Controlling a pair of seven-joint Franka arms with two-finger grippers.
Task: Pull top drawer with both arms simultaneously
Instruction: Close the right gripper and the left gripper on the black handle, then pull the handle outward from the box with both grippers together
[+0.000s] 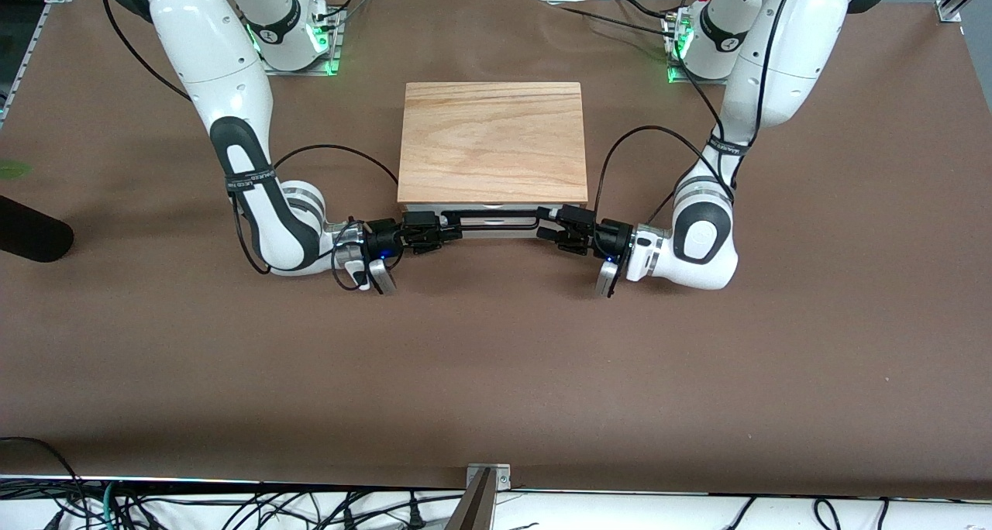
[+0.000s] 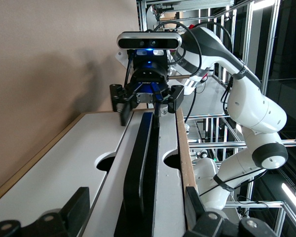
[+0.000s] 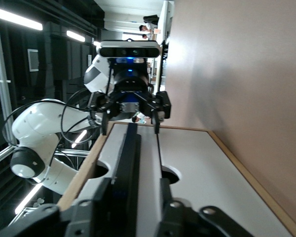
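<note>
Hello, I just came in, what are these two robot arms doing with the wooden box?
Both arms are at the top drawer of the wooden box, getting ready to pull it together. The right pincer is at one end of the black wire handle, with a finger on each side of the bar. The left pincer is at the handle's other end, its fingers wider apart around the bar. The drawer looks closed, with only its white front showing under the box's top.

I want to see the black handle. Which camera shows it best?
The left wrist view: the handle runs long and close. The right wrist view shows it too, with fingers in front. The front view shows just a thin bar.
</note>
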